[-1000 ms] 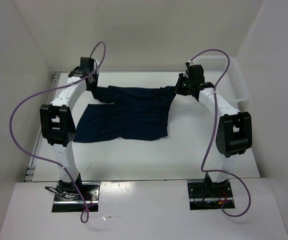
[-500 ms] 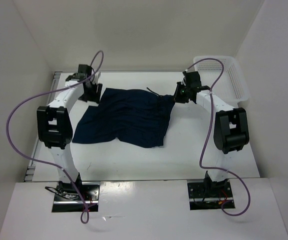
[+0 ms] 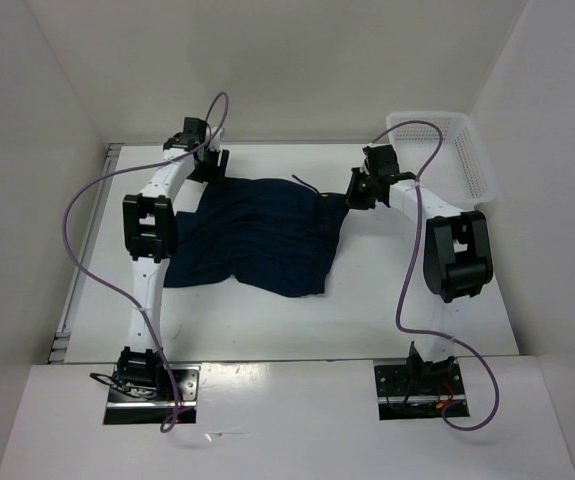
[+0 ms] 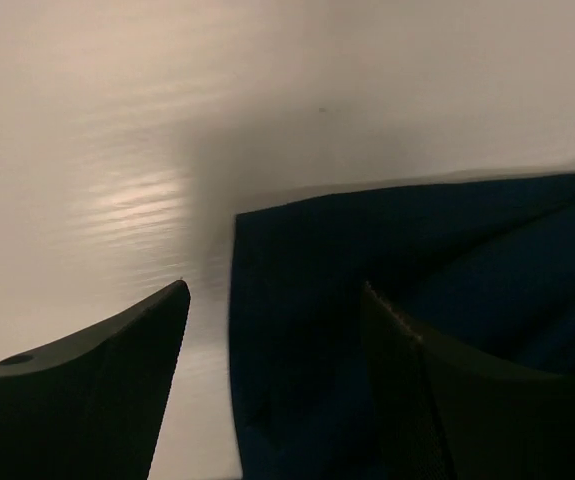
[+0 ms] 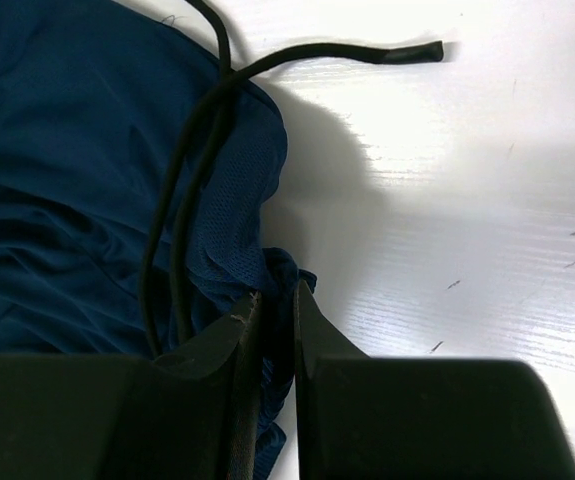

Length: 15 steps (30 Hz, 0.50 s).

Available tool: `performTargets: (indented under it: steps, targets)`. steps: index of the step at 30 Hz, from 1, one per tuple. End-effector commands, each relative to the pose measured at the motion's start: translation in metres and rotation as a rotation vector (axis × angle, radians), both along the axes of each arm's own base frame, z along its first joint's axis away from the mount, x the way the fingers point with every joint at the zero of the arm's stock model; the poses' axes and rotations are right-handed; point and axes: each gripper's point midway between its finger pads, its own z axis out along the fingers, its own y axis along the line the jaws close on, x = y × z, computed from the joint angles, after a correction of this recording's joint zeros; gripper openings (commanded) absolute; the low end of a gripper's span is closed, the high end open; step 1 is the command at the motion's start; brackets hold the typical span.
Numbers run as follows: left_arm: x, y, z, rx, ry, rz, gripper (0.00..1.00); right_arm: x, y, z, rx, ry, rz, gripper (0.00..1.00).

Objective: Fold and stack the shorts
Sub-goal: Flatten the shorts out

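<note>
Your wrinkled dark navy cloth shorts lie lengthwise left to right, right gripper pinched on the far-right corner, left gripper gaping over the far-left.

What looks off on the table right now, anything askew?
Nothing damaged. The shorts lie crooked and wrinkled on the table, near hem uneven, not yet folded. The drawstring trails loose off the cloth. The right gripper is pinched on a bunched corner; the left gripper hangs open over another corner.
</note>
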Motion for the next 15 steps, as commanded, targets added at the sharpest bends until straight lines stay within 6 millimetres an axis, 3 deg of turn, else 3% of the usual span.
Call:
performTargets:
  steps: [1, 5, 9, 15]
  targets:
    - [0.003, -0.012, 0.006, -0.023, -0.004, -0.032, 0.76, 0.012, 0.003, 0.012, -0.002, -0.028, 0.010, 0.00]
    - [0.009, -0.013, 0.000, -0.023, -0.009, -0.032, 0.76, 0.013, 0.002, 0.011, -0.014, -0.032, 0.010, 0.00]
    - [0.008, -0.009, -0.021, -0.006, 0.022, -0.021, 0.76, 0.012, 0.000, 0.012, -0.024, -0.024, 0.003, 0.00]
    - [-0.002, -0.012, -0.044, -0.019, 0.088, -0.033, 0.50, 0.016, -0.002, 0.018, -0.029, -0.036, -0.004, 0.00]
